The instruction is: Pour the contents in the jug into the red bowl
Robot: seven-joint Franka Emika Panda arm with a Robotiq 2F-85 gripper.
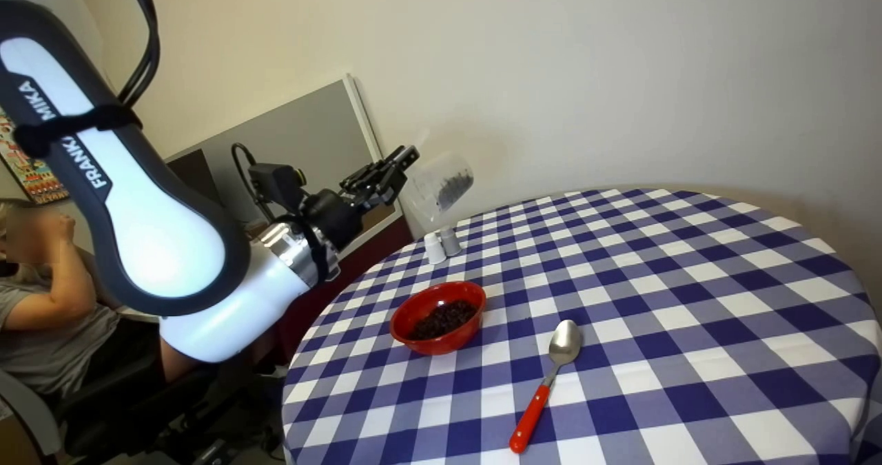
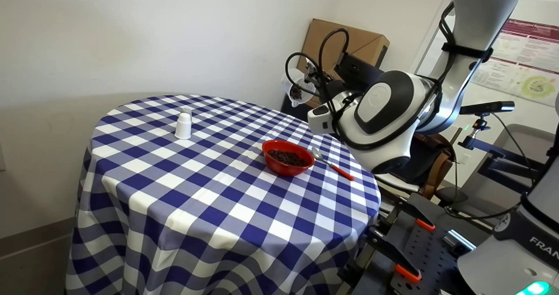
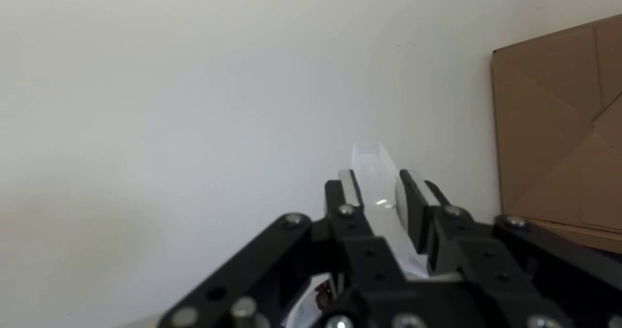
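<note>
Pale walls (image 1: 586, 72) rise behind the round table (image 1: 654, 300), which wears a blue-and-white checked cloth (image 2: 209, 225). Your gripper (image 3: 380, 192) is clamped on the clear jug (image 1: 434, 186): in the wrist view you can see its handle (image 3: 373, 165) squeezed between the two fingers (image 3: 335, 195). You have that jug up in the air, tilted, apart from the bowl, with dark bits (image 1: 455, 189) gathered inside it. Lower down, the red bowl (image 1: 448, 344) sits upright on the cloth, a heap of dark brown pieces (image 1: 444, 320) in it. Near the bowl you have a silver spoon (image 1: 542, 397) with a red grip, lying flat. Well away from the bowl, a white container (image 1: 435, 249) and a grey container (image 1: 450, 242) stand upright close together. Your wrist view also takes in a cardboard box (image 3: 549, 133) at its right edge.
</note>
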